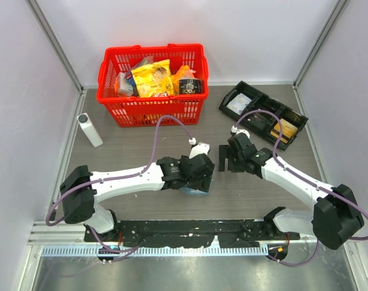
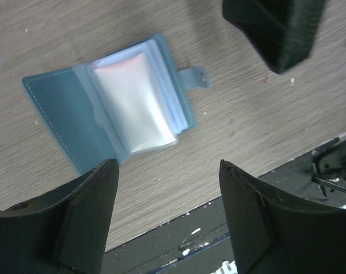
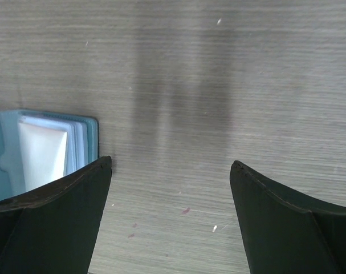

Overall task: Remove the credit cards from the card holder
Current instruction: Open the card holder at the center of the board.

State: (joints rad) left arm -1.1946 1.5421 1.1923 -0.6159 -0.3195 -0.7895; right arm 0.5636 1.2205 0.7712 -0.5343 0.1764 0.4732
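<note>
Two empty tools, left tool (image 2: 168, 171) and right tool (image 3: 171, 165), hang with jaws apart above the opened card holder (image 2: 58, 114). It looks light and floppy, with slick sleeves (image 2: 133, 108). Probably pin its cover and draw at the sleeve mouths.

table (image 1: 123, 150) — wood-grain | on it — card holder (image 2: 104, 108), red basket (image 1: 150, 104), black tray (image 1: 274, 104), white canister (image 1: 90, 129)

A grey-brown wood-grain desk (image 1: 141, 148) carries everything. At 11 o'clock stands a red plastic basket (image 1: 150, 109) holding snack packets, a yellow one (image 1: 152, 79) uppermost and a dark one beside it. At 2 o'clock lies a black compartment tray (image 1: 270, 104), set at an angle. At 9 o'clock, close to the basket, lies a slim white container (image 1: 90, 129).
</note>
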